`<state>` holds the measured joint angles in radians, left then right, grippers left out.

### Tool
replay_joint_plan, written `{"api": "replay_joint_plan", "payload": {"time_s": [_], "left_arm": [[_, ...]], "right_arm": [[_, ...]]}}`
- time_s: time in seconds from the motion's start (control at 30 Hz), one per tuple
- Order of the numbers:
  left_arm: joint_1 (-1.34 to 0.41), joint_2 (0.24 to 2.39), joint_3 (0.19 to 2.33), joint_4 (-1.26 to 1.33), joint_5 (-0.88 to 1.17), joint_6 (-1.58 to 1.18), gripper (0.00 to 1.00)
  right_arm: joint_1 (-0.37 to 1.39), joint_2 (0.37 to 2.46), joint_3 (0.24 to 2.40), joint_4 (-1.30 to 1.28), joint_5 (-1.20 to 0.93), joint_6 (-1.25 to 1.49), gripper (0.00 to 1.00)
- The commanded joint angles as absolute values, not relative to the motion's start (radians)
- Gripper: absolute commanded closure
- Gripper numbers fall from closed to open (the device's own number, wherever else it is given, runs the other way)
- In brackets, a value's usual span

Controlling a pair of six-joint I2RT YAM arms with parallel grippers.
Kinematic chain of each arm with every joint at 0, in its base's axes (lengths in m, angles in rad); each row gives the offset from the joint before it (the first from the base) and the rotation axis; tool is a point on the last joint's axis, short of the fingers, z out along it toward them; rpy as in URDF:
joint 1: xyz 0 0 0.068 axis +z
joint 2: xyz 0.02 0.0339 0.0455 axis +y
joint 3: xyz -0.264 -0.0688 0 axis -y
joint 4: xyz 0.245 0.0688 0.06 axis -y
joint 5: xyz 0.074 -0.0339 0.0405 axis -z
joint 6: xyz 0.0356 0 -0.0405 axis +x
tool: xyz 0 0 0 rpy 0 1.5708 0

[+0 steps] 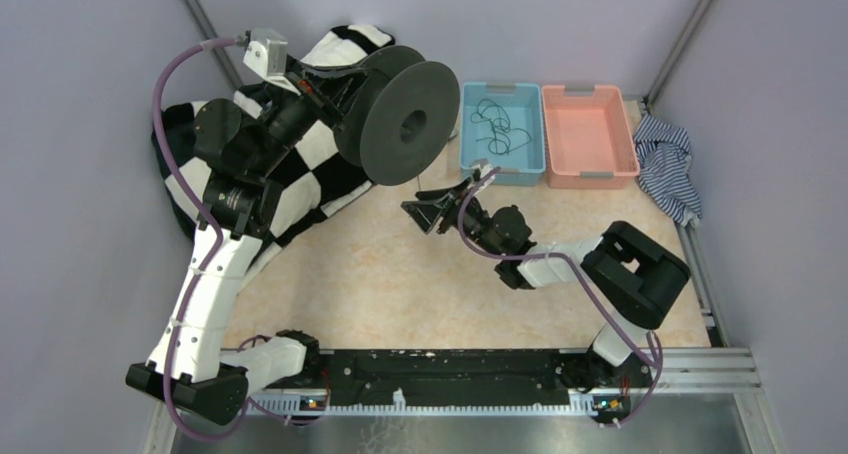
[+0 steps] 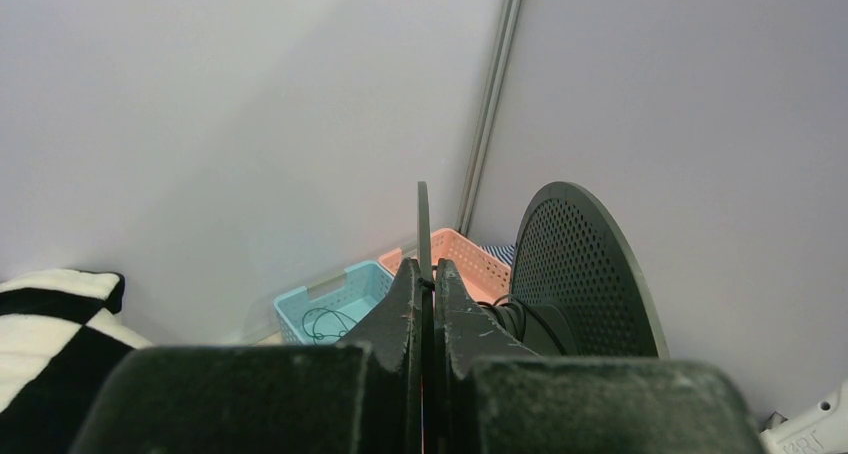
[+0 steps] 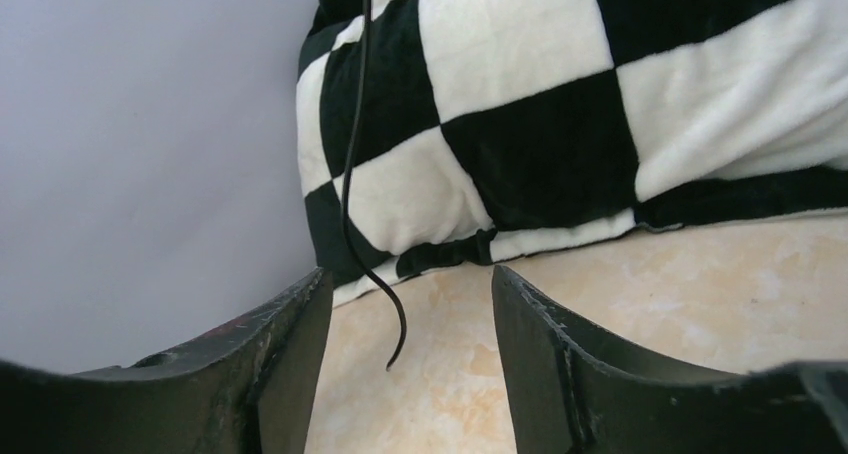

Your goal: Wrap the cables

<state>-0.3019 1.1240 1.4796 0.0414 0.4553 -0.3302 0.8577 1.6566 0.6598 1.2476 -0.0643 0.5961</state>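
Left pincer (image 2: 428, 270) pressed together on the thin rim of one spool (image 1: 410, 122) flange, holding the spool up over the checkered blanket (image 1: 300, 174) at the counter's (image 1: 380, 284) far left corner; right pincer (image 1: 435, 212) spread, well above mid-counter, pointing at the blanket; loose cable (image 3: 347, 174) hangs down in front of its gap, free end dangling well above the counter, touching neither finger; more cables (image 1: 497, 129) tangled in the blue basket (image 1: 470, 144) at the far edge; pink basket (image 1: 590, 134) just beside it; striped cloth (image 1: 665, 164) at the far right corner.
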Motion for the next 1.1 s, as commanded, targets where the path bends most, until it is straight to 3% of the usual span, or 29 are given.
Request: {"api": "replay_joint_plan", "payload": {"time_s": [0.0,0.27,0.47,0.67,0.87,1.07], "left_arm": [[-0.299,1.097,1.539,0.132,0.44,-0.325,1.0],[-0.299,1.092,1.512,0.135,0.431,-0.322,1.0],[-0.298,1.085,1.462,0.134,0.389,-0.313,1.0],[-0.3,1.078,1.301,0.164,0.246,-0.384,1.0],[-0.352,1.067,1.084,0.199,-0.035,-0.401,1.0],[-0.372,1.081,1.017,0.173,-0.087,-0.393,1.0]], "right_arm": [[0.877,1.691,0.702,1.332,-0.107,0.62,0.51],[0.876,1.708,0.704,1.348,-0.163,0.625,1.0],[0.876,1.637,0.71,1.222,-0.227,0.646,1.0],[0.889,1.518,0.766,0.857,-0.316,0.701,1.0],[1.0,1.398,0.799,0.603,-0.199,0.601,1.0],[1.032,1.413,0.968,0.376,-0.232,0.579,1.0]]}}
